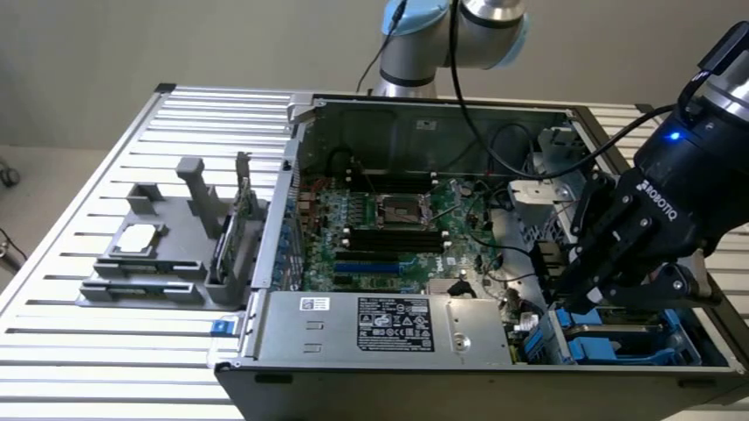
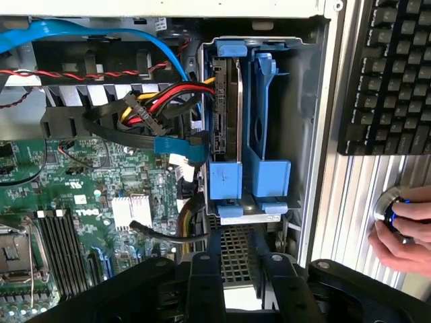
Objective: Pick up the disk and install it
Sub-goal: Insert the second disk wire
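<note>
Blue plastic is framing the disk (image 2: 225, 114), which is sitting edge-on in the drive cage (image 2: 316, 134) of the open computer case (image 1: 351, 338). Just off it, the gripper (image 2: 236, 269) is hanging with jaws parted, holding nothing. One disk and two blue carriers (image 2: 269, 148) are showing; the nearby cables (image 2: 145, 111) risk snagging. One hand (image 2: 404, 229) is resting on a knob.

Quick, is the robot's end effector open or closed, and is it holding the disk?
End effector: open, holding nothing; the disk sits in the blue drive bay just ahead of it.
</note>
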{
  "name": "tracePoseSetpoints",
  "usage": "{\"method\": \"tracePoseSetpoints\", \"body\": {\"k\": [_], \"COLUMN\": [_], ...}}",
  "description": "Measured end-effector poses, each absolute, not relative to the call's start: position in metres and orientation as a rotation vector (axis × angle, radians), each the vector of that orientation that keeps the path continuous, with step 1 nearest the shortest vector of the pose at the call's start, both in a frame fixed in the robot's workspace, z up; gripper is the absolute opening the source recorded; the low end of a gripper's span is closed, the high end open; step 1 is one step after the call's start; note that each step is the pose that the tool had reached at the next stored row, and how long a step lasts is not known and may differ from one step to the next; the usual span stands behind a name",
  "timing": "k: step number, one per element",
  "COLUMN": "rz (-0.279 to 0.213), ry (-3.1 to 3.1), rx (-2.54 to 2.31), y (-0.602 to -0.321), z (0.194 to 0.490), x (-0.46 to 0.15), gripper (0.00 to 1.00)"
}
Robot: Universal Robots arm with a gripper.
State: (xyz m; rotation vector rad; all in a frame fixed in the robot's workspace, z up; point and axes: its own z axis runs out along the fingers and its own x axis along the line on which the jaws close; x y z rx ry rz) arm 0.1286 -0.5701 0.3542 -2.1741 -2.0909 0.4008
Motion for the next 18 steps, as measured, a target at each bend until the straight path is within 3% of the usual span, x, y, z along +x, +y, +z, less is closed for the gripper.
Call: {"method": "tracePoseSetpoints", "body": {"k": [13, 18], "rz": [0.397, 0.349], "ry": [-2.094, -2.119], "rx": [-2.179, -2.209], "y": [-0.554, -0.551], "z": [0.356, 0.357], "x": [0.15, 0.15], "gripper": [0.31, 0.31]}}
